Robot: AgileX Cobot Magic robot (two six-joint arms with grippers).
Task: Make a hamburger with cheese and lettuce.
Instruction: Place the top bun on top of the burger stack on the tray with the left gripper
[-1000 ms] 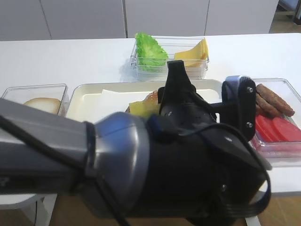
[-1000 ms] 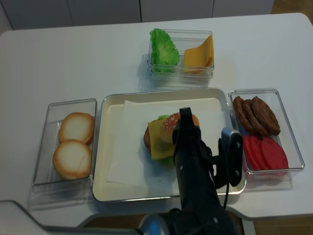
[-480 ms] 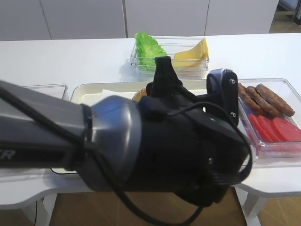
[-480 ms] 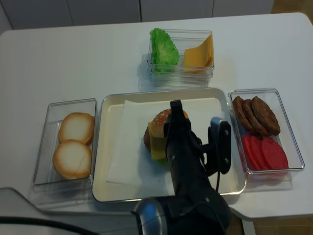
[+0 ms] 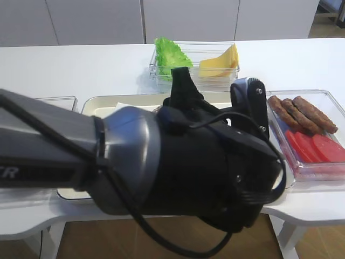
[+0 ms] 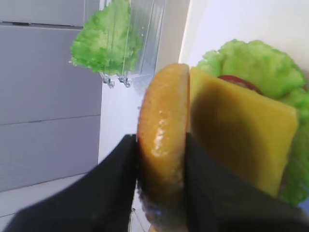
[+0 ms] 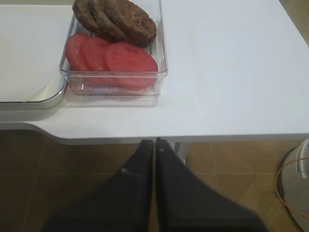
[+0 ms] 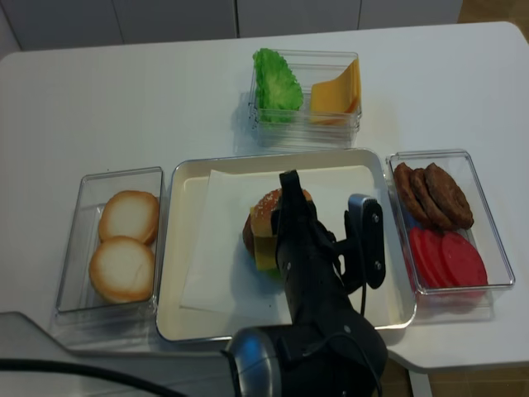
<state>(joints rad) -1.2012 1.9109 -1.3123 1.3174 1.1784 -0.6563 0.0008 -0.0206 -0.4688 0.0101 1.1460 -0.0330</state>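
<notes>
The hamburger (image 8: 256,238) lies on white paper in the metal tray (image 8: 188,273). In the left wrist view its yellow cheese (image 6: 241,130) covers ruffled lettuce (image 6: 253,63), with a thin red edge showing between them. My left gripper (image 6: 161,145) is shut on a browned bun top (image 6: 161,125), held on edge just over the stack's far side. From above, the bun top (image 8: 269,203) sits over the stack beside the left gripper (image 8: 287,188). My right gripper (image 7: 154,141) is shut on nothing, above table height by the right part of the table's front edge.
A clear bin (image 8: 331,126) at the back holds a lettuce heap (image 8: 277,83) and a cheese bundle (image 8: 337,89). Pale bun halves (image 8: 128,217) fill the left bin. Patties (image 8: 434,194) and tomato slices (image 8: 450,258) fill the right bin. The left arm (image 5: 161,162) blocks the tray in one high view.
The left gripper has carried the bun top leftward and a little farther back, from the stack's right side to over it. The right gripper has not visibly moved.
</notes>
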